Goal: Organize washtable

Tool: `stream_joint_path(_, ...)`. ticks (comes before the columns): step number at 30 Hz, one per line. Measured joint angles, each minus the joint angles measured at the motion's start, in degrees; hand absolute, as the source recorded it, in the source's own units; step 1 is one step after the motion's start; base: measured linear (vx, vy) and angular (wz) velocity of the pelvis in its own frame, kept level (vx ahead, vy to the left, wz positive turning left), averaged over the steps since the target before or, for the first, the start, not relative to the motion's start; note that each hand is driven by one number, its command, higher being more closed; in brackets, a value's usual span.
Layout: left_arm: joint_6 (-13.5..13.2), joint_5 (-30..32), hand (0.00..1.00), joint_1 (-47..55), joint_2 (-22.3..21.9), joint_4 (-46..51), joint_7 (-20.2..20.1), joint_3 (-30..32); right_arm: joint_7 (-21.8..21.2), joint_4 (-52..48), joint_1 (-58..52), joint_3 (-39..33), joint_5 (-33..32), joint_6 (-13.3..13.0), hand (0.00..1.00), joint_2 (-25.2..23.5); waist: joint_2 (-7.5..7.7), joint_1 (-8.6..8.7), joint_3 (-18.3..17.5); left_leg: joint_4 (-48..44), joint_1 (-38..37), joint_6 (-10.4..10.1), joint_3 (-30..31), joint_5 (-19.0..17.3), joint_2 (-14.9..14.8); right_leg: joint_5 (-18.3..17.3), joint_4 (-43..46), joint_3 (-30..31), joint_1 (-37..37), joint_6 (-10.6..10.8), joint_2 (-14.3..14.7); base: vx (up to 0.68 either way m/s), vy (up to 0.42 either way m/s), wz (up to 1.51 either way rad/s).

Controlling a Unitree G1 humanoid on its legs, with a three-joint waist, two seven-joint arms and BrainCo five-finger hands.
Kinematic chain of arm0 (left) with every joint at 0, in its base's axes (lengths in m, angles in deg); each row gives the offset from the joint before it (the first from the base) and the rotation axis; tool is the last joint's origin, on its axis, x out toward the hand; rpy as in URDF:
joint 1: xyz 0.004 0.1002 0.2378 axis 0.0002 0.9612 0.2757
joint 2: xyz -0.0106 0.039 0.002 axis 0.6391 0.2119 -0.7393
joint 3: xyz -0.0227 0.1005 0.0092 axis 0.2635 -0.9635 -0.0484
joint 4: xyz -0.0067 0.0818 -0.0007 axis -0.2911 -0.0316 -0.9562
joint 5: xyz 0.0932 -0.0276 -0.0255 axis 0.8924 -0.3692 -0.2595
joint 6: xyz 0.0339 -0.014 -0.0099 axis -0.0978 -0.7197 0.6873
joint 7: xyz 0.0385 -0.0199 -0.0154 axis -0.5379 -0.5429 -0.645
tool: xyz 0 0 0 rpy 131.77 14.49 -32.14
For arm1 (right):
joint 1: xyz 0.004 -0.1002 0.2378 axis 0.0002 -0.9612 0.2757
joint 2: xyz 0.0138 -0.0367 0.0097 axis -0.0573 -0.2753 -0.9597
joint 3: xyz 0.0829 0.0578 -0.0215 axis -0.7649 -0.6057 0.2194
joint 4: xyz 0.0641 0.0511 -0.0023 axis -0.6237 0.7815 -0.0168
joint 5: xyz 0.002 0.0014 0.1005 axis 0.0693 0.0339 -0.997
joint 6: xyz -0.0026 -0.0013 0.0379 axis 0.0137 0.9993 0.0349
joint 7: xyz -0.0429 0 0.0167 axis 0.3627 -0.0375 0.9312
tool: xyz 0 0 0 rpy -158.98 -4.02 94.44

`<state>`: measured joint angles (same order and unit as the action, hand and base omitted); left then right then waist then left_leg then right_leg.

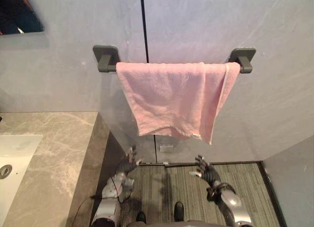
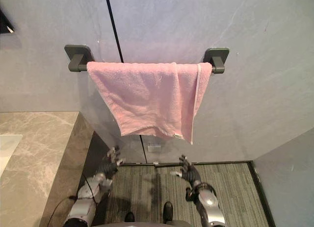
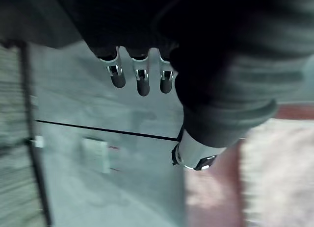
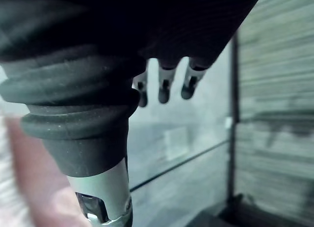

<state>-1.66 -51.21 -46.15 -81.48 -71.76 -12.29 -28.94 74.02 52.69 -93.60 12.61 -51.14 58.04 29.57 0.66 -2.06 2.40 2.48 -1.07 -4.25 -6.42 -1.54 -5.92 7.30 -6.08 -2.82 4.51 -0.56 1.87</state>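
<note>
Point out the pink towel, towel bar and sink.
pink towel [image 1: 167, 97], left eye view, middle of the hanging cloth
towel bar [image 1: 106, 58], left eye view, left bracket
sink [image 1: 19, 153], left eye view, white basin

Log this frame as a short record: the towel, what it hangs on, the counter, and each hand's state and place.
towel: pink towel, draped over the bar, lower edge uneven, hanging lowest at its right corner
bar: dark grey towel bar, fixed to the grey wall by two brackets
counter: marble counter on the robot's left, with a white sink set in it
left hand: left hand open, holding nothing, low below the towel and apart from it
right hand: right hand open, holding nothing, low below the towel's right corner and apart from it
</note>
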Motion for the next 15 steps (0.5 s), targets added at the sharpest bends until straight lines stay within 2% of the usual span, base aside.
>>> stream_joint_path(4, 0.23, 8.96, 0.0, 2.09, -0.86, -14.57, 3.83, 4.85, 0.19, 11.86, -2.54, -3.44, 3.21, 1.12, 0.0, -1.18, 0.25, 0.02, 0.88, -0.22, -1.7, -0.08, -0.31, -0.47, -0.02, -0.82, 0.0, 0.14, -1.58, 0.61, -0.02, -0.01, 0.025, -0.02)
stream_joint_path(5, 0.55, 10.59, 0.0, 2.74, -1.52, -19.12, 4.82, 7.48, 0.37, 15.59, -3.18, -6.4, 3.37, 1.46, 0.0, -1.72, 0.27, 0.0, 0.88, -0.55, -1.76, -0.14, -0.81, -0.92, -0.03, -0.91, 0.0, 0.22, -1.94, 0.61, -0.06, 0.0, 0.038, -0.03)
stream_joint_path(6, 0.97, 9.87, 0.0, 2.84, -2.34, -20.57, 5.63, 11.4, 0.97, 17.54, -3.28, -11.05, 2.93, 2.13, 0.0, -2.83, 0.32, -0.05, 0.96, -0.62, -1.8, -0.3, -0.94, -1.17, -0.05, -0.9, 0.0, 0.35, -2.03, 0.61, -0.05, 0.0, 0.039, -0.05)
stream_joint_path(9, 1.56, 9.86, 0.0, 2.45, -2.21, -23.03, 5.6, 14.49, 2.79, 21.7, -1.87, -16.32, 2.63, 3.27, 0.0, -2.91, -0.04, -0.17, 1.01, -0.84, -3.48, -0.38, -1.67, -1.6, -0.22, -1.0, 0.0, 1.09, -3.36, 0.43, 0.17, -0.01, 0.025, -0.11)
stream_joint_path(15, 1.72, 8.02, 0.0, 2.27, -2.43, -25.63, 5.5, 20.73, 3.92, 23.74, -0.31, -17.93, 3.32, 3.48, 0.0, -2.74, -0.44, -0.21, 1.13, -1.97, -1.62, -0.43, -0.96, -1.66, -0.67, -1.06, 0.02, 0.25, -3.05, -0.11, 0.39, -0.01, 0.011, 0.05)
